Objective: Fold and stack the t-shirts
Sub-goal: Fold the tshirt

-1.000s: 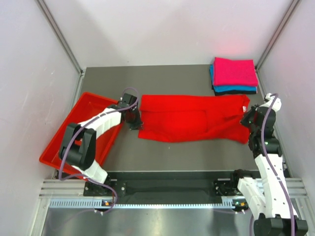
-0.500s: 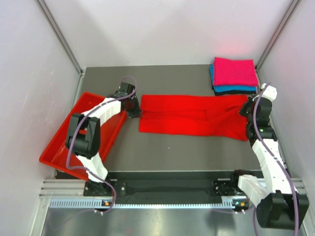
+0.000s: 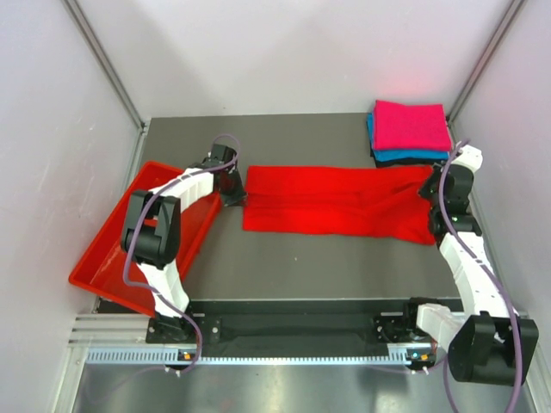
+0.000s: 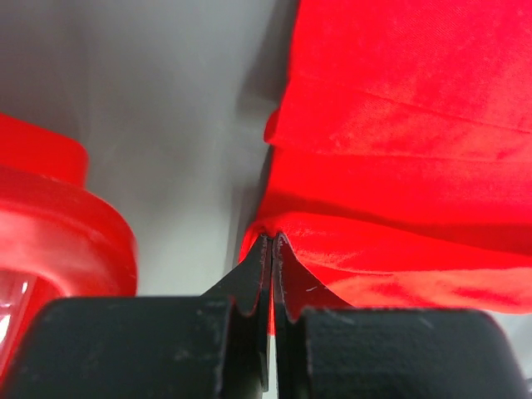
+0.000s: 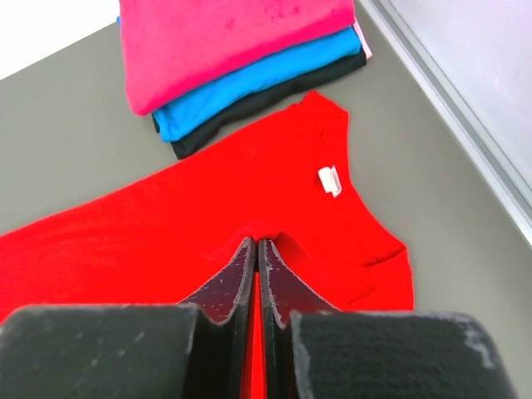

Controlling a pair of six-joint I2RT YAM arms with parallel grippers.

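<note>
**Jaws clamped on both ends of the red shirt: hold it taut, then fold it**

Jaws on both arms are pressed together, each pinching cloth of the red t-shirt (image 3: 336, 205). The left jaws nip a ridge at its plain left end. The right jaws nip a small pucker just below the collar, near the white label (image 5: 331, 180). The shirt lies across the tabletop (image 3: 301, 267) as a long band between the two arms.

We judge the step in hand to be drawing this band flat before folding it end to end. To do that well, we want even pull from both sides and a low lift. The layers should travel together, and the far and near edges should stay parallel. A pinch this shallow could slip, so we would move slowly.

Close behind the right end sits the folded stack: magenta-pink t-shirt (image 3: 411, 125) on top, teal-blue t-shirt (image 3: 409, 156) under it, black t-shirt (image 5: 241, 116) at the bottom. A careless swing could nudge it. Beside the left jaws, the red plastic tray (image 3: 99, 267) crowds the left arm's room.
</note>
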